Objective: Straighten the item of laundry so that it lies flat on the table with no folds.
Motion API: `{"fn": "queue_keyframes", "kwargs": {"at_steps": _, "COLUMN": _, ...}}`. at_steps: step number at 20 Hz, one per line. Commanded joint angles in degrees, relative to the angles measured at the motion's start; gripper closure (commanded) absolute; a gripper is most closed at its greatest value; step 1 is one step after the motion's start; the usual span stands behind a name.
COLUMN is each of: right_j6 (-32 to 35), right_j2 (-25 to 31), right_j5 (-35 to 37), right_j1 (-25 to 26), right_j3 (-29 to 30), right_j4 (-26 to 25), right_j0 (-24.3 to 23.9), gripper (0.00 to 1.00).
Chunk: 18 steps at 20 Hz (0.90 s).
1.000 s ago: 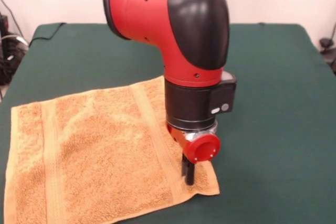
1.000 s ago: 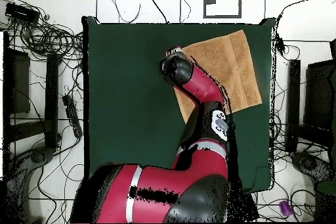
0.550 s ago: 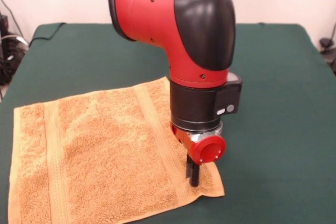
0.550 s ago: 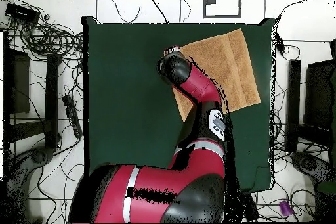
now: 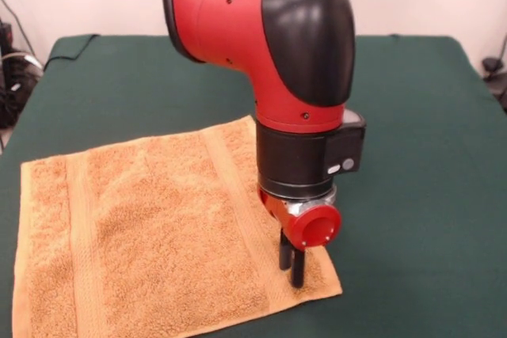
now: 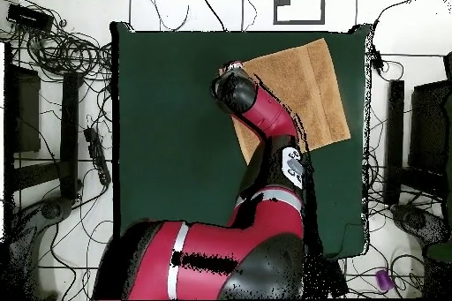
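The item of laundry (image 5: 150,235) is an orange-tan towel spread flat on the green table (image 5: 412,156), at the front left in the front view, with woven bands near two edges. My gripper (image 5: 290,275) points straight down at the towel's near right corner, and its black fingertips (image 5: 297,279) rest on the cloth. The two fingers stand slightly apart with nothing between them, so the gripper is open. In the overhead view the towel (image 6: 309,86) lies at the table's (image 6: 177,139) upper right, and the arm's wrist (image 6: 237,90) covers its left corner and hides the gripper.
The red and black arm (image 5: 269,53) stands over the towel's right edge. Cables and equipment (image 6: 62,50) lie on the floor around the table in the overhead view. The table's near edge is out of sight in the front view.
The arm and the towel's near right corner have shifted a little to the right and toward the camera. The two fingers now stand visibly apart.
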Motion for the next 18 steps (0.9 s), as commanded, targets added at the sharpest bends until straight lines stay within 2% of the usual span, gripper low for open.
{"fn": "queue_keyframes", "kwargs": {"at_steps": 1, "right_j6": 10.2, "right_j2": 9.2, "right_j5": -0.4, "right_j1": 3.7, "right_j3": 4.0, "right_j4": 1.0, "right_j0": 3.3, "gripper": 0.0}}
{"fn": "queue_keyframes", "kwargs": {"at_steps": 5, "right_j6": 6.8, "right_j2": 13.5, "right_j5": -1.6, "right_j1": 2.5, "right_j3": 6.0, "right_j4": -0.5, "right_j0": -0.3, "gripper": 0.0}}
{"fn": "queue_keyframes", "kwargs": {"at_steps": 12, "right_j6": 5.4, "right_j2": 13.5, "right_j5": -1.3, "right_j1": 1.7, "right_j3": 6.6, "right_j4": -2.2, "right_j0": -1.4, "gripper": 0.0}}
{"fn": "queue_keyframes", "kwargs": {"at_steps": 14, "right_j6": 1.9, "right_j2": 12.4, "right_j5": -1.1, "right_j1": 1.1, "right_j3": 5.8, "right_j4": -5.0, "right_j0": -2.3, "gripper": 0.0}}
{"fn": "queue_keyframes", "kwargs": {"at_steps": 16, "right_j6": -6.9, "right_j2": 9.0, "right_j5": 0.5, "right_j1": -2.6, "right_j3": 4.4, "right_j4": -12.2, "right_j0": -5.2, "gripper": 0.0}}
{"fn": "queue_keyframes", "kwargs": {"at_steps": 18, "right_j6": -9.8, "right_j2": 7.6, "right_j5": 3.1, "right_j1": -5.4, "right_j3": 3.7, "right_j4": -15.7, "right_j0": -7.0, "gripper": 0.0}}
